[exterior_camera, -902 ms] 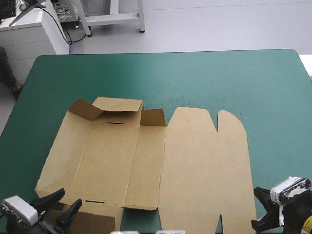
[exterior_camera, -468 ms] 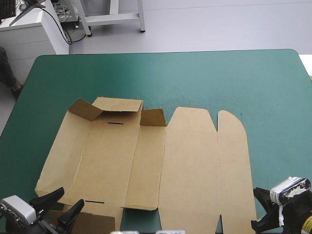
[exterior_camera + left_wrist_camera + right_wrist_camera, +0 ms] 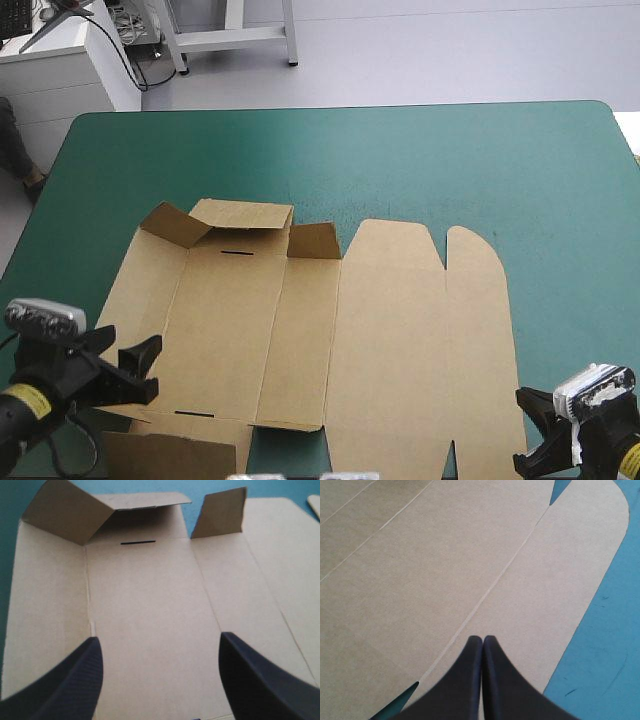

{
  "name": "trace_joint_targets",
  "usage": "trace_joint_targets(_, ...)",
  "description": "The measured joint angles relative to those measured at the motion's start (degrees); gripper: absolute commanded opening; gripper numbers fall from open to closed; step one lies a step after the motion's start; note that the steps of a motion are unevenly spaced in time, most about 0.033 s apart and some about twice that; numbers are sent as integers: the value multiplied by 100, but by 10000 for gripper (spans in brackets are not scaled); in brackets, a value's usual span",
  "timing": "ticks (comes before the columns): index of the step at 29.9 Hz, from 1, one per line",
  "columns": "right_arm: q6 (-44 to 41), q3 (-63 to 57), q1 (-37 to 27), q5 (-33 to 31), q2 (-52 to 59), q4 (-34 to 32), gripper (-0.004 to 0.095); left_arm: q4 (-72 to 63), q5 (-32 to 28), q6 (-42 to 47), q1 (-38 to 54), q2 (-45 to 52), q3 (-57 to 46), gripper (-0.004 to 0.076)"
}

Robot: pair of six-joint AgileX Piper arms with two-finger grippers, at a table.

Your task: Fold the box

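Flat on teal-green desk point(image 3: 450, 160), far flaps point(image 3: 240, 215) half raised: brown box point(image 3: 330, 330); newly advanced from near corner to above its left side, spread wide: left pincer point(image 3: 136, 342); pressed shut over near right corner: right pincer point(image 3: 482, 638); probably readying first wall fold.

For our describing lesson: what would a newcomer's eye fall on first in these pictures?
The brown box lies mostly flat on the near half of the teal-green table, flaps raised at its far left end. The left gripper is open over its near left corner; the right gripper is shut by its near right corner.
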State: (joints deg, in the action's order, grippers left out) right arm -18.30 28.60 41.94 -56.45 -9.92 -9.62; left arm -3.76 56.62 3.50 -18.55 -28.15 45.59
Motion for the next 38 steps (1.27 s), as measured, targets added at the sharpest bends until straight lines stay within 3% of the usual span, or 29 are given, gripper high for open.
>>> trace_joint_targets(12, 5, 0, 0, 0, 0, 26, -18, 835, 1297, 168, 0, -2636, 1315, 473)
trace_joint_targets(18, 21, 0, 0, 0, 0, 57, -17, 1119, 1442, 133, 147, -3456, 1721, 473)
trace_joint_targets(25, 28, 0, 0, 0, 0, 63, -19, 754, 1441, -662, 1535, -3798, 1826, 473)
trace_joint_targets(32, 46, 0, 0, 0, 0, 69, -19, -620, 1447, -2142, 3330, -4050, 1832, 473)
trace_joint_targets(38, 49, 0, 0, 0, 0, 106, -19, -1220, 1418, -2742, 3932, -4655, 1832, 473)
